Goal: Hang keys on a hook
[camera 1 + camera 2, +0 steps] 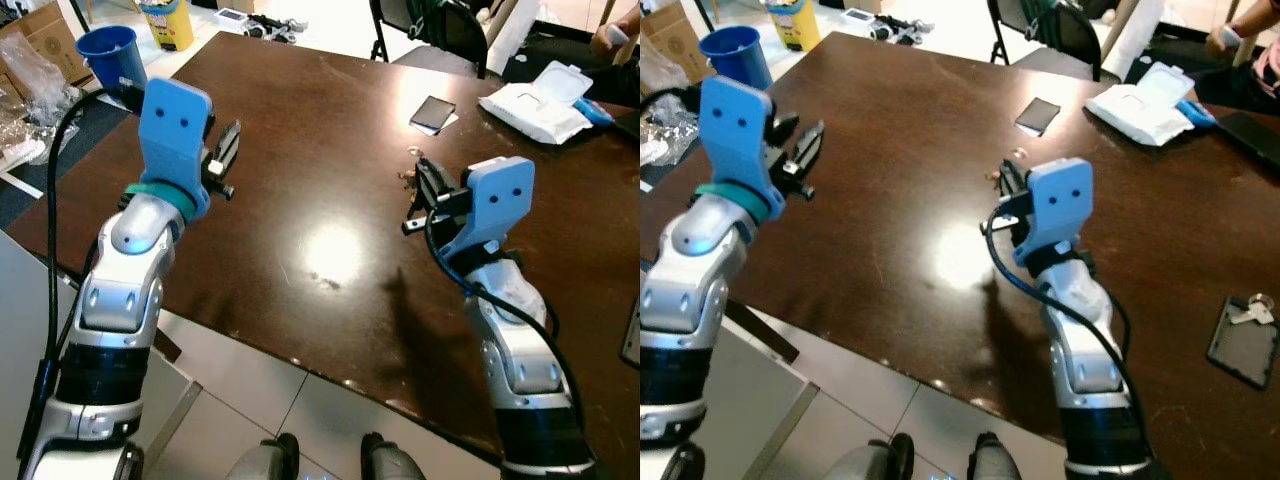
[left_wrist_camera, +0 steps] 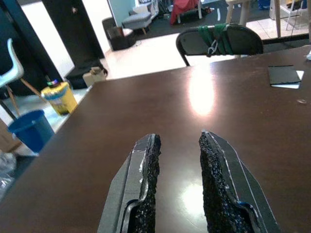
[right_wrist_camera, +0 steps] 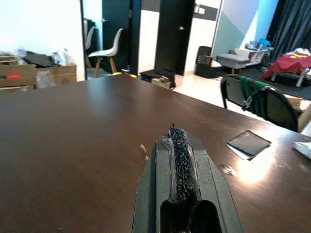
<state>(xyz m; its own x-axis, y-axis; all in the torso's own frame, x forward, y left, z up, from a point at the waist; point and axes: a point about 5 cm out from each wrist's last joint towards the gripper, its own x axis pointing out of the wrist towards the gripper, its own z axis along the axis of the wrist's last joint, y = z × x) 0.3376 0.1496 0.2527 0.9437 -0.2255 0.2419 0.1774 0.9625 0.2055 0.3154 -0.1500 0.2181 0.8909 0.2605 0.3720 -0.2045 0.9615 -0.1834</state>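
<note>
Both hands raised over the brown desk (image 1: 300,130)

The left hand (image 1: 226,160) hovers near the desk's left edge, its fingers (image 2: 146,184) a narrow gap apart and holding nothing. The right hand (image 1: 418,196) is over the desk's middle, fingers pressed together. The keys (image 1: 408,176) lie well off to its right. Further back lie a phone (image 1: 433,113) and a wipes pack (image 1: 535,110), near the far right corner
</note>
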